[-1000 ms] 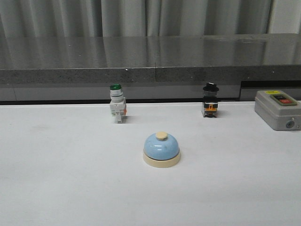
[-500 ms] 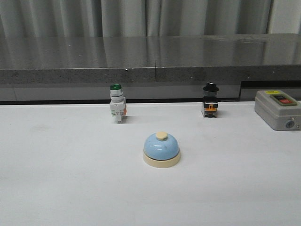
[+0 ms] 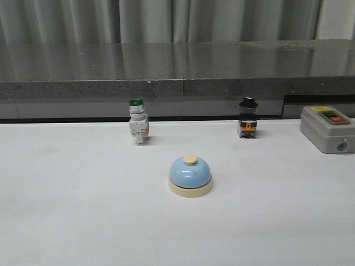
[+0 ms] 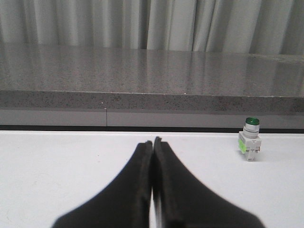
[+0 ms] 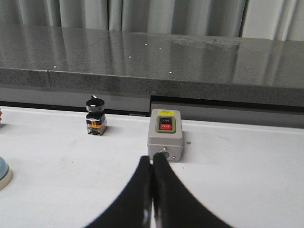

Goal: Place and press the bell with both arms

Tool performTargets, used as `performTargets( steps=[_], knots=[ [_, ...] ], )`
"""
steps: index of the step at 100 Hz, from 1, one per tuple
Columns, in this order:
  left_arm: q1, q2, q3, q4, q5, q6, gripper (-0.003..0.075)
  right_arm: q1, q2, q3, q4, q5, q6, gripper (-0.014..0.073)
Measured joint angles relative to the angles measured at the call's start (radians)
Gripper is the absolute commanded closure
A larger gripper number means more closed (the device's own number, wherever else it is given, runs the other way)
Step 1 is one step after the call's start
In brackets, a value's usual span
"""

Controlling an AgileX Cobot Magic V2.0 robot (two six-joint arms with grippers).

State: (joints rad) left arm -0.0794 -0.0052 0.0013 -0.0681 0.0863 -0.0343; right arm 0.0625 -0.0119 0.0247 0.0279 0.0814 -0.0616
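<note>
The light-blue bell [image 3: 190, 175] with a cream base and cream button stands upright on the white table, near the middle in the front view. Only its edge [image 5: 4, 173] shows in the right wrist view. Neither arm shows in the front view. My left gripper [image 4: 153, 141] is shut and empty over bare table; the bell is out of its view. My right gripper [image 5: 152, 159] is shut and empty, with its tips in front of the grey switch box [image 5: 165, 135].
A green-capped white switch [image 3: 138, 122] stands behind the bell to the left, also in the left wrist view [image 4: 250, 139]. A black-capped switch [image 3: 248, 118] stands back right. The grey switch box [image 3: 327, 129] sits at the far right. A dark stone ledge [image 3: 177, 77] runs along the back.
</note>
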Motion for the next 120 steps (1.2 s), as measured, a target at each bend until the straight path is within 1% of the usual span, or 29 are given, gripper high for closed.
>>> performTargets(
  steps=[77,85,95,106,113,120],
  knots=[
    [0.000,0.000,0.000,-0.002,0.000,-0.002,0.0741,0.000,0.000,0.000,0.000,0.000,0.000,0.0654],
    [0.000,0.000,0.000,-0.002,0.000,-0.002,0.0741,0.000,0.000,0.001,0.000,-0.019,0.000,0.0654],
    [0.000,0.000,0.000,-0.002,0.000,-0.002,0.0741,0.000,0.000,0.001,0.045,-0.066,0.000,0.0654],
    [0.000,0.000,0.000,-0.002,0.000,-0.002,0.0741,0.000,0.000,-0.019,0.108,-0.076,0.000,0.0654],
    [0.000,0.000,0.000,-0.002,0.000,-0.002,0.0741,0.000,0.000,-0.060,0.130,-0.049,0.002,0.0654],
    [0.000,0.000,0.000,-0.002,0.000,-0.002,0.0741,0.000,0.022,-0.126,0.136,0.013,0.002,0.0654]
  ],
)
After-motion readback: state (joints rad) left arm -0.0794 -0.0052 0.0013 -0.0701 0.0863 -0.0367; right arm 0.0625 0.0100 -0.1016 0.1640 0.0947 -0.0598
